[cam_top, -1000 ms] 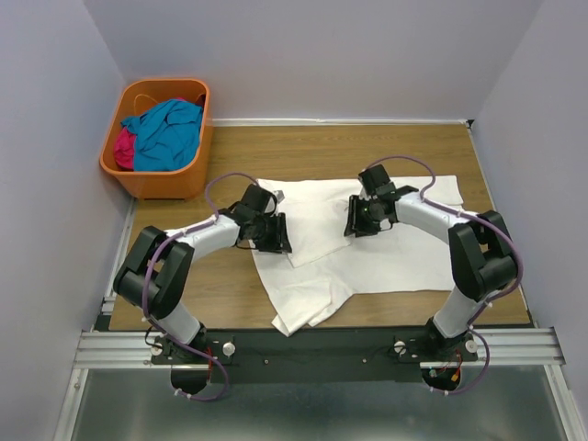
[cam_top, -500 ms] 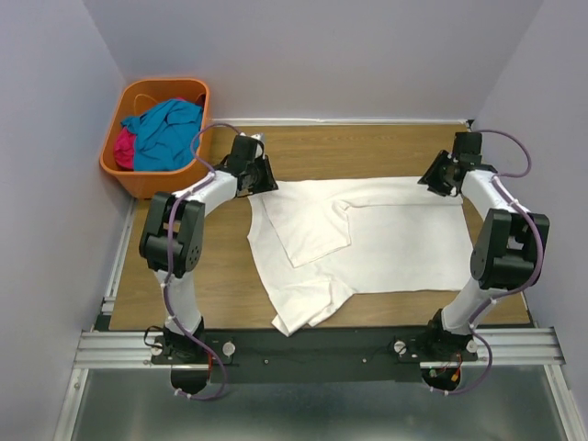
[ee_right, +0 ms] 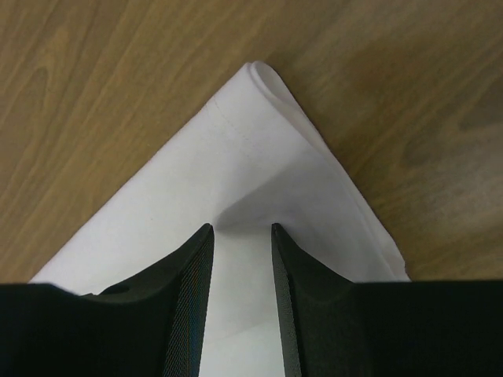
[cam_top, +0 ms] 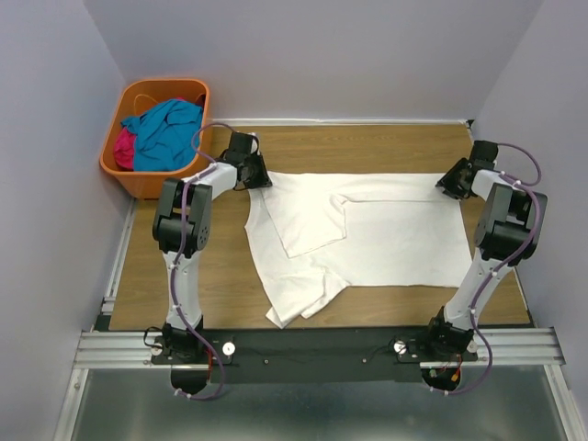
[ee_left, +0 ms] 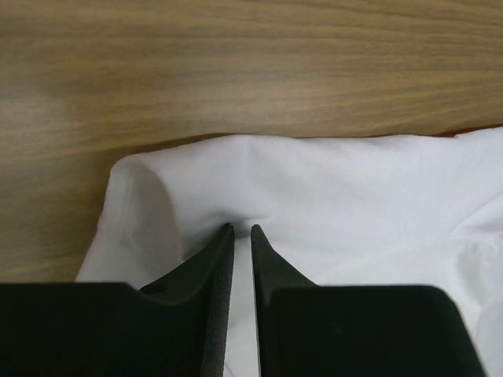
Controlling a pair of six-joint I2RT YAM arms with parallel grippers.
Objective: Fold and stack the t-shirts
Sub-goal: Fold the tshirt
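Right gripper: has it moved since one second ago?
Yes, the right gripper moved rightward from the middle to the white shirt's corner by the table's right edge.

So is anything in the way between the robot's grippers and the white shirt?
Nothing visible is. The left gripper and the right gripper each sit at a far corner of the white t-shirt, with the cloth right at their fingertips.
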